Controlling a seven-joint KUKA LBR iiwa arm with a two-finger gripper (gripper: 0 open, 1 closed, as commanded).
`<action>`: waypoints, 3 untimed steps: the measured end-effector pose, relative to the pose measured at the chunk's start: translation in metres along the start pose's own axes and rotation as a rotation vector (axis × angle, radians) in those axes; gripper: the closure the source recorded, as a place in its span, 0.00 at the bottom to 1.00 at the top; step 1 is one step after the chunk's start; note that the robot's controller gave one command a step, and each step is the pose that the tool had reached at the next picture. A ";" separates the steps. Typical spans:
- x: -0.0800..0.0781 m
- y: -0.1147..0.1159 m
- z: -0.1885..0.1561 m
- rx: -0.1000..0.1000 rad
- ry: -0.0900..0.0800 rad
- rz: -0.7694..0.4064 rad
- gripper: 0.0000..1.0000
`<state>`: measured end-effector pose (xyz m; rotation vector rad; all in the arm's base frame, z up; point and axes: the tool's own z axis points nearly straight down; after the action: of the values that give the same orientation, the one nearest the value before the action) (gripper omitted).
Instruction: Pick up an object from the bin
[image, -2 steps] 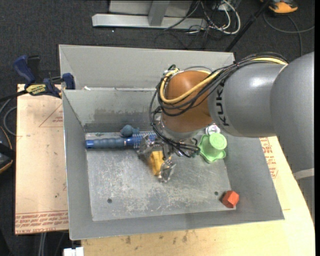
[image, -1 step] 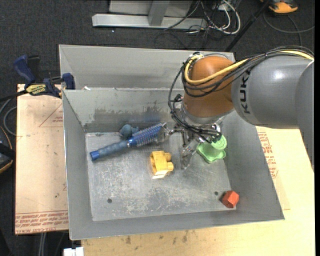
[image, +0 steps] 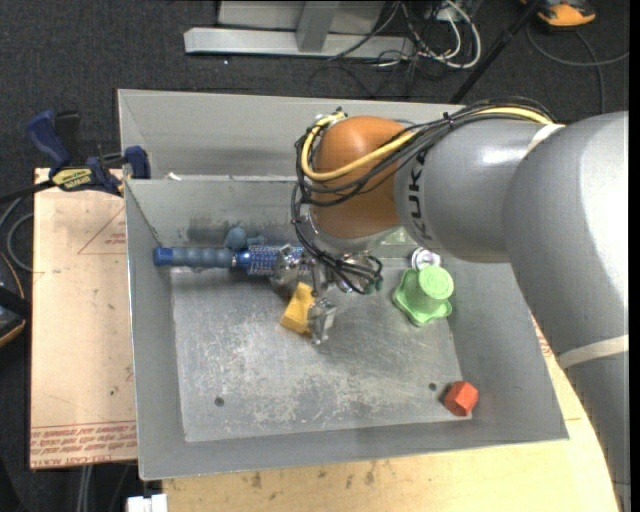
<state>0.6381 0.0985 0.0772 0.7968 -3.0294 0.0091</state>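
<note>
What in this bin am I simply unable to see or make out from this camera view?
- Yellow block: its right side sits behind the tool, so whether they touch is unclear.
- Blue-handled brush: its right end runs under the arm's wrist.
- Green plastic piece: too unclear to name; the arm covers what lies behind it.
- Bin: its back right corner is hidden by the arm.
</note>
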 end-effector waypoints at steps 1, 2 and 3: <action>-0.004 0.001 -0.003 -0.001 -0.020 0.004 1.00; 0.002 0.000 -0.118 0.001 -0.023 -0.037 1.00; 0.003 0.001 -0.112 -0.003 -0.014 -0.037 0.00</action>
<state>0.6355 0.0985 0.1892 0.8560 -3.0268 -0.0022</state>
